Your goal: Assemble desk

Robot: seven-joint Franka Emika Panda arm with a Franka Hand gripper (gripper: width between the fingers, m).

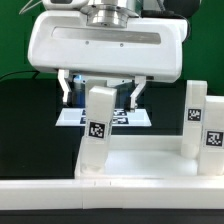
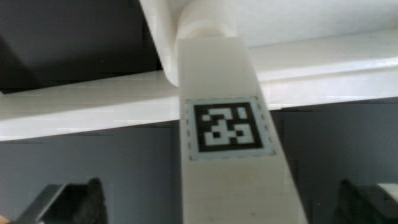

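Note:
The white tabletop [image 1: 130, 165] lies near the front with its raised rim up. A white square leg [image 1: 97, 135] with a black-and-white tag stands upright on it at the exterior view's left. Two more tagged legs [image 1: 195, 120] [image 1: 214, 145] stand at the right. My gripper [image 1: 100, 93] hangs over the left leg, open, with one finger on each side of the leg's top. In the wrist view the leg [image 2: 228, 130] runs between the dark fingertips [image 2: 63, 203] with a gap on both sides. My gripper [image 2: 217, 205] does not touch it. The tabletop's rim [image 2: 320, 75] crosses behind.
The marker board [image 1: 120, 118] lies flat on the black table behind the left leg. A long white bar [image 1: 100, 200] runs along the front edge, just in front of the tabletop. A green backdrop shows at the far sides.

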